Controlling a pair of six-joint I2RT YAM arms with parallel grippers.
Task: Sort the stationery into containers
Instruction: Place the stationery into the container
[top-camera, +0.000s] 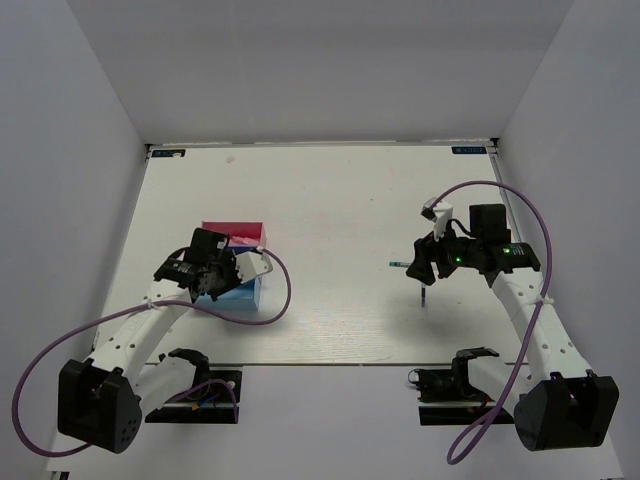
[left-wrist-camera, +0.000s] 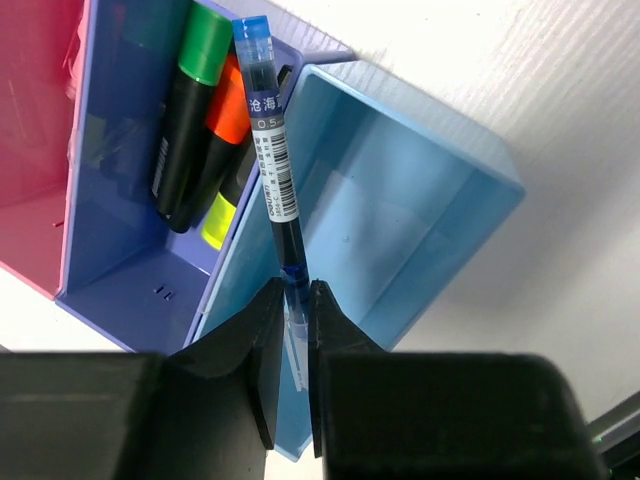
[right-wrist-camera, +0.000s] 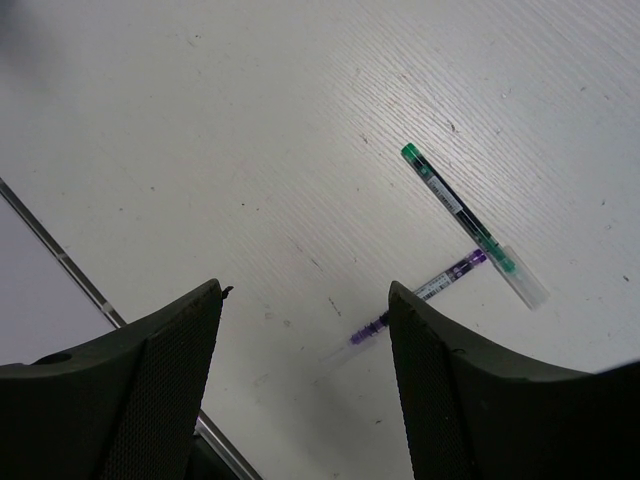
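Note:
My left gripper (left-wrist-camera: 290, 292) is shut on a thin blue pen (left-wrist-camera: 272, 150) and holds it over the edge between the blue tray (left-wrist-camera: 110, 250) and the light blue tray (left-wrist-camera: 400, 230). Highlighters with a green cap (left-wrist-camera: 203, 45), an orange cap (left-wrist-camera: 231, 100) and a yellow cap (left-wrist-camera: 219, 222) lie in the blue tray. The magenta tray (left-wrist-camera: 30, 150) is on the left. In the top view the trays (top-camera: 240, 238) sit under the left gripper (top-camera: 215, 272). My right gripper (right-wrist-camera: 305, 320) is open above the table, near a purple pen (right-wrist-camera: 420, 295) and a green pen (right-wrist-camera: 470, 222).
The two loose pens lie by the right gripper (top-camera: 425, 270) in the top view, the green one (top-camera: 398, 264) to its left. A metal strip (right-wrist-camera: 60, 260) marks the table's near edge. White walls enclose the table.

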